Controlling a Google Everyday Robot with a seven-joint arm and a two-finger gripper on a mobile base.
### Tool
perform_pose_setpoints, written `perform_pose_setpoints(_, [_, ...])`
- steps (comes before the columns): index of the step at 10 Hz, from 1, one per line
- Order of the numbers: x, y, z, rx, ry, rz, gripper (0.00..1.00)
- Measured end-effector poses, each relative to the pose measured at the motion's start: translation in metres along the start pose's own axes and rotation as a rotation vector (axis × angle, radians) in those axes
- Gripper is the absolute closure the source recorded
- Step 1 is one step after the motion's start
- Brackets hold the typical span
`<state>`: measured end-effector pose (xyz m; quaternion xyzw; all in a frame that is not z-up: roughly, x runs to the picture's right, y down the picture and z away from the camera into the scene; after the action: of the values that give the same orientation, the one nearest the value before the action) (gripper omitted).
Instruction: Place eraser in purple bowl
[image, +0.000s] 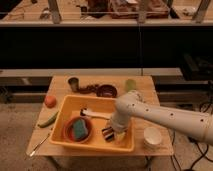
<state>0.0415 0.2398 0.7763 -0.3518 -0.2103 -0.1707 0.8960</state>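
The eraser (108, 133), a small block with dark and pale stripes, lies inside the yellow tub (70, 106) near its front right. My gripper (115, 131) is down in the tub, right at the eraser and touching or almost touching it, with the white arm (160, 117) reaching in from the right. The purple bowl (106, 91) stands on the table behind the tub, apart from the gripper.
In the tub are an orange-red bowl (69, 131) holding a green-blue sponge (80, 128), and a white-handled brush (96, 115). On the table stand a white bowl (152, 136), a green cup (130, 85), a dark can (74, 83), an orange fruit (50, 101), a green vegetable (47, 120) and a spoon (39, 144).
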Motion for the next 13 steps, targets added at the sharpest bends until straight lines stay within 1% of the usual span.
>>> perform_pose_setpoints(1, [0.003, 0.001, 0.003, 0.005, -0.004, 0.009, 0.42])
perform_pose_setpoints(2, [0.005, 0.002, 0.005, 0.008, -0.008, 0.017, 0.49])
perform_pose_setpoints(3, [0.008, 0.004, 0.008, 0.019, -0.023, 0.029, 0.63])
perform_pose_setpoints(5, [0.012, 0.007, 0.011, 0.042, -0.097, 0.038, 0.8])
perform_pose_setpoints(6, [0.013, 0.008, 0.012, 0.062, -0.139, 0.041, 0.91])
perform_pose_setpoints(7, [0.013, 0.008, 0.01, 0.083, -0.2, 0.041, 0.98])
perform_pose_setpoints(8, [0.013, 0.009, 0.008, 0.096, -0.253, 0.041, 1.0])
perform_pose_setpoints(9, [0.015, 0.009, 0.005, 0.112, -0.288, 0.04, 1.0])
perform_pose_setpoints(10, [0.014, 0.009, 0.003, 0.118, -0.281, 0.036, 1.0])
perform_pose_setpoints(12, [0.012, 0.008, 0.0, 0.12, -0.246, 0.027, 1.0])
perform_pose_setpoints(13, [0.011, 0.008, -0.003, 0.119, -0.222, 0.016, 1.0])
